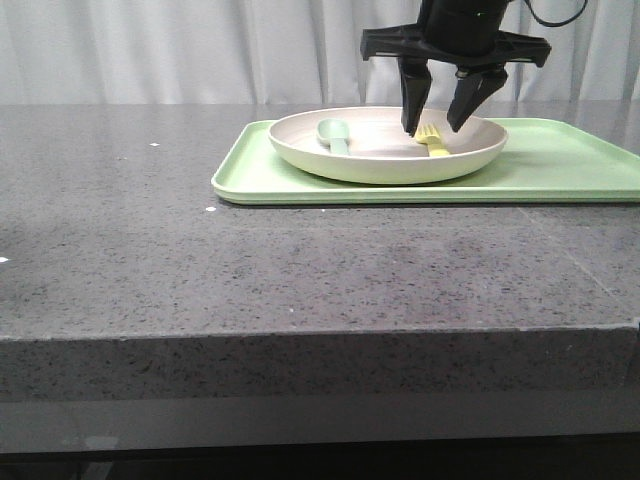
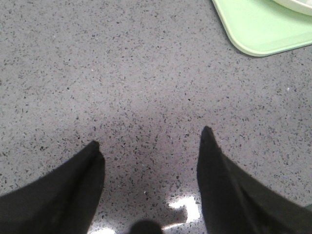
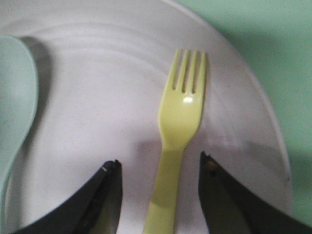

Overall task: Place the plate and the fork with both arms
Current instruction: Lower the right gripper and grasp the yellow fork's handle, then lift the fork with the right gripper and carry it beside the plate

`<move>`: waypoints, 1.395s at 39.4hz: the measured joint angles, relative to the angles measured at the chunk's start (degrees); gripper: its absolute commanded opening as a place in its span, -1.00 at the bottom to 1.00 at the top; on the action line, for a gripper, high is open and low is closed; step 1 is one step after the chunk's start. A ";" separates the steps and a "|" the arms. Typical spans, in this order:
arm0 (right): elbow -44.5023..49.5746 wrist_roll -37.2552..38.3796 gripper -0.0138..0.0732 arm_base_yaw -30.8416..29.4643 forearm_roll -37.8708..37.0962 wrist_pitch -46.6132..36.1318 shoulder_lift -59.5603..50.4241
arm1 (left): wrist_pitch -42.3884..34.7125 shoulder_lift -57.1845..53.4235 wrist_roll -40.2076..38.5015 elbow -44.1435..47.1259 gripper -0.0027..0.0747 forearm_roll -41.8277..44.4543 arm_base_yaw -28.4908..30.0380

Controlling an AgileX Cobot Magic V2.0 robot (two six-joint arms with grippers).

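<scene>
The cream-white plate (image 1: 385,160) rests on a light-green tray (image 1: 560,170) at the back of the table. A pale-yellow fork (image 1: 432,141) lies in the plate's right half. My right gripper (image 1: 440,127) hangs open just above it, one finger on each side of the handle. In the right wrist view the fork (image 3: 178,141) runs up between the open fingers of the right gripper (image 3: 160,163), untouched, on the plate (image 3: 97,122). My left gripper (image 2: 151,136) is open over bare table, apart from the tray corner (image 2: 258,29); it is out of the front view.
A pale grey-green spoon (image 1: 334,135) lies in the plate's left half, also at the edge of the right wrist view as the spoon (image 3: 14,97). The speckled grey table (image 1: 300,260) stretches toward me, its front edge dropping off below.
</scene>
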 measured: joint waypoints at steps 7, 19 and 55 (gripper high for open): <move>0.00 0.00 0.21 0.00 0.00 0.12 1.44 | 0.00 0.00 0.00 0.00 0.13 0.00 0.00; 0.00 0.10 -0.15 0.00 0.57 0.33 1.69 | 0.00 0.00 0.00 0.00 0.13 0.00 0.00; -0.17 0.10 -0.43 0.00 0.85 2.08 -0.85 | 0.00 0.00 0.00 0.00 0.13 0.00 0.00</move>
